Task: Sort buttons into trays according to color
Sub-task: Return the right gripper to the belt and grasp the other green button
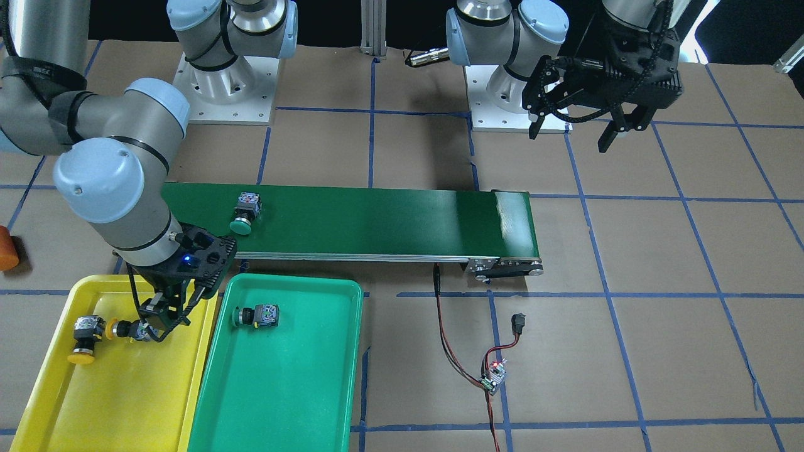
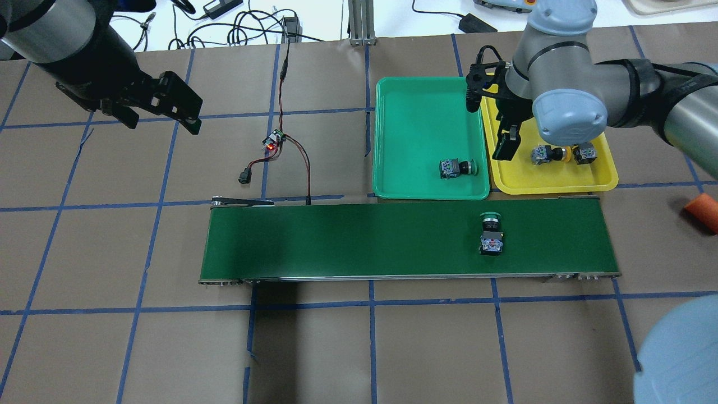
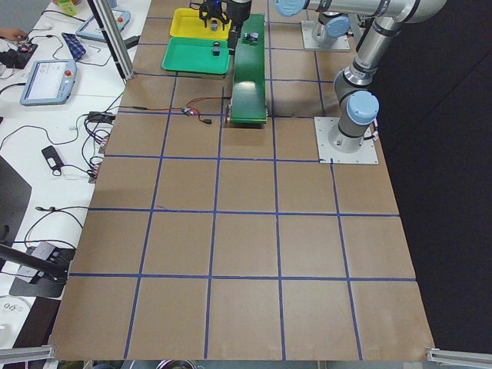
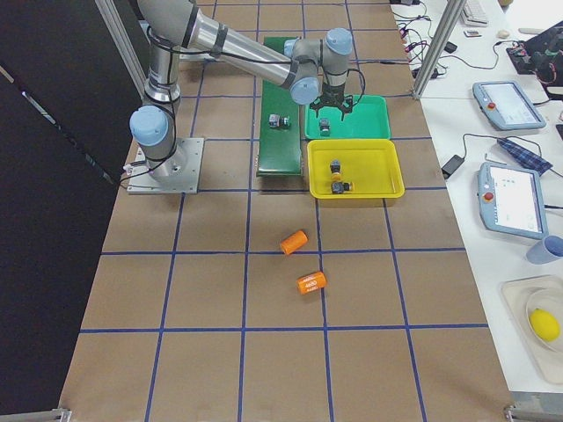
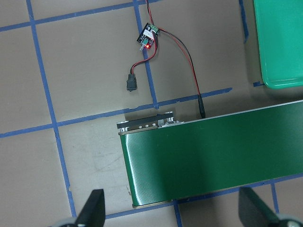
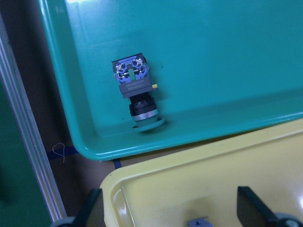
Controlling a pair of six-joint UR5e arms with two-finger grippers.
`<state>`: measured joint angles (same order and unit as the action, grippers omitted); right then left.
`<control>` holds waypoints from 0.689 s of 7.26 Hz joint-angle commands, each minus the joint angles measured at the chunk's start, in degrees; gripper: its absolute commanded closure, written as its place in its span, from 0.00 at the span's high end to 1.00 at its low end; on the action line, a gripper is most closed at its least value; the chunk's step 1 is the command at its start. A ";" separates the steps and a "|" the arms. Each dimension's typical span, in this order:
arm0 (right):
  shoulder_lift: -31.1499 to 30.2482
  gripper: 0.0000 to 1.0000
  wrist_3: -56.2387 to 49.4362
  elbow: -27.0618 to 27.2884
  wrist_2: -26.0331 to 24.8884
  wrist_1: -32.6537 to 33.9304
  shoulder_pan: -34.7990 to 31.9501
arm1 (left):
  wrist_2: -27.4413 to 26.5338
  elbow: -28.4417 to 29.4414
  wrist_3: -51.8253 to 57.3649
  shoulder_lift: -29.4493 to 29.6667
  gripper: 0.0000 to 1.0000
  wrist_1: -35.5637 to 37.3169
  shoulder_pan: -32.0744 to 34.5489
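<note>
The yellow tray (image 1: 113, 402) holds two yellow-capped buttons (image 1: 122, 328) (image 1: 81, 342) lying on their sides; they also show in the overhead view (image 2: 547, 154) (image 2: 583, 152). My right gripper (image 1: 164, 326) hovers open and empty low over this tray, next to the nearer yellow button. Its wrist view looks across the tray border (image 6: 213, 179). The green tray (image 1: 282, 389) holds one green-capped button (image 1: 257, 316) (image 6: 137, 97) on its side. A second green-capped button (image 1: 245, 213) (image 2: 492, 235) lies on the conveyor belt (image 2: 364, 241). My left gripper (image 2: 162, 120) is open and empty, high above the bare table far from the trays.
The two trays sit side by side against the belt's edge. A small circuit board (image 2: 274, 140) with red and black wires lies beside the green tray. An orange cylinder (image 2: 701, 213) lies past the yellow tray, and a second one (image 4: 310, 283) farther off.
</note>
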<state>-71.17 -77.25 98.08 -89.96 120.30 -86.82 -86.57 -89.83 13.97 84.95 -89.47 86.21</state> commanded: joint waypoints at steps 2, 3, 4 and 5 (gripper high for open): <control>-3.53 1.00 24.77 1.23 -0.13 -0.33 2.09 | 0.00 0.01 0.00 -0.05 1.00 0.00 -0.08; -5.45 1.00 31.65 3.15 -0.21 -0.33 2.53 | 0.00 -0.08 0.00 0.04 1.00 0.00 0.01; -7.73 1.00 35.20 6.65 -0.21 0.37 2.80 | 0.00 -0.08 0.00 0.04 1.00 0.00 -0.08; -10.37 1.00 41.15 10.16 -0.21 0.64 3.32 | 0.00 -0.08 0.00 0.04 1.00 0.00 0.01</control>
<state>-78.45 -43.24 104.12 -90.16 120.50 -84.08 -86.57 -89.90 13.97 84.97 -89.47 86.17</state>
